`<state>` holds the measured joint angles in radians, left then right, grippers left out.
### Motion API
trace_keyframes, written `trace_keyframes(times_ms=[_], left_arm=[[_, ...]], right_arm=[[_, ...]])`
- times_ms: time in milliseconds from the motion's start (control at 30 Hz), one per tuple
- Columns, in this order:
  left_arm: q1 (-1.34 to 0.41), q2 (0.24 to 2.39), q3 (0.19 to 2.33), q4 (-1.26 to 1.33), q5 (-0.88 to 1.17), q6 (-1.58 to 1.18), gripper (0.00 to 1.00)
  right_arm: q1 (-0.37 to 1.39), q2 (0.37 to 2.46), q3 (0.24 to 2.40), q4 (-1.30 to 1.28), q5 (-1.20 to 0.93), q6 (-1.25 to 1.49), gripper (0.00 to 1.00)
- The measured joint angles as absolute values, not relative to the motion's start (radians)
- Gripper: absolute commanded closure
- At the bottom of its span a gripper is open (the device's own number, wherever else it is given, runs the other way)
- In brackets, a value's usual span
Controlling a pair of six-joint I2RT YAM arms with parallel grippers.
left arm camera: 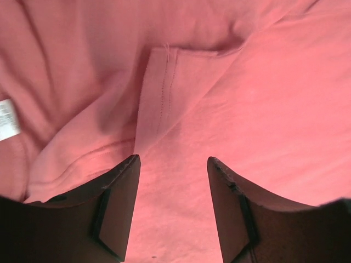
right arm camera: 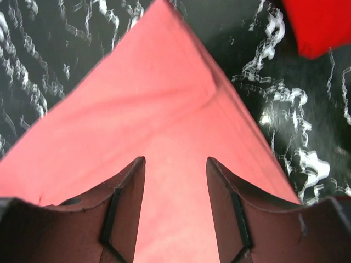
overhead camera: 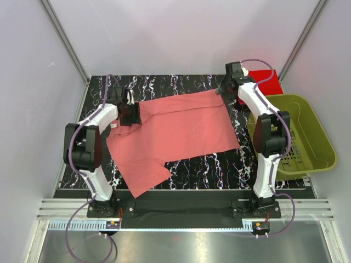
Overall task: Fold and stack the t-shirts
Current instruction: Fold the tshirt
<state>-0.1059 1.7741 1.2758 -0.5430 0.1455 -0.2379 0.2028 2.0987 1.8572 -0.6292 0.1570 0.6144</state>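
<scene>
L gripper [left arm camera: 173, 160] approx. half open, nothing held, over left edge of pink shirt [overhead camera: 175, 131]. R gripper [right arm camera: 175, 160] same, empty, over its far-right corner. Red shirt [overhead camera: 267, 82] lies just beyond that corner.

salmon-pink t-shirt [overhead camera: 175, 131], bright red t-shirt [overhead camera: 270, 81], olive-green basket [overhead camera: 308, 116], black white-veined table [overhead camera: 211, 164]

The pink shirt [overhead camera: 181, 129] is soft matt cloth with a stitched hem. The red shirt [overhead camera: 272, 85] looks matt too. The worktop [overhead camera: 219, 164] is glossy black with white veining. The basket [overhead camera: 321, 137] is smooth plastic.
</scene>
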Motion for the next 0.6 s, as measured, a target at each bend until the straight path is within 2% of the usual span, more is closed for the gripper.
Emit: trace_keyframes(times_ms=[233, 433, 533, 567, 600], left_arm=[[-0.107, 1.864, 1.319, -0.557, 0.146, -0.166, 0.42], [-0.108, 1.877, 1.328, -0.546, 0.162, -0.150, 0.56], [-0.117, 1.878, 1.328, -0.547, 0.166, -0.153, 0.75], [-0.122, 1.878, 1.328, -0.547, 0.167, -0.154, 0.87], [-0.128, 1.878, 1.328, -0.548, 0.168, -0.157, 0.93]], right_arm=[[0.203, 1.963, 1.704, -0.611, 0.078, 0.581, 0.44], [0.203, 1.908, 1.660, -0.598, 0.058, 0.565, 0.44], [0.203, 1.908, 1.660, -0.591, 0.052, 0.562, 0.44], [0.203, 1.908, 1.660, -0.591, 0.047, 0.561, 0.44], [0.203, 1.908, 1.660, -0.590, 0.043, 0.561, 0.44]])
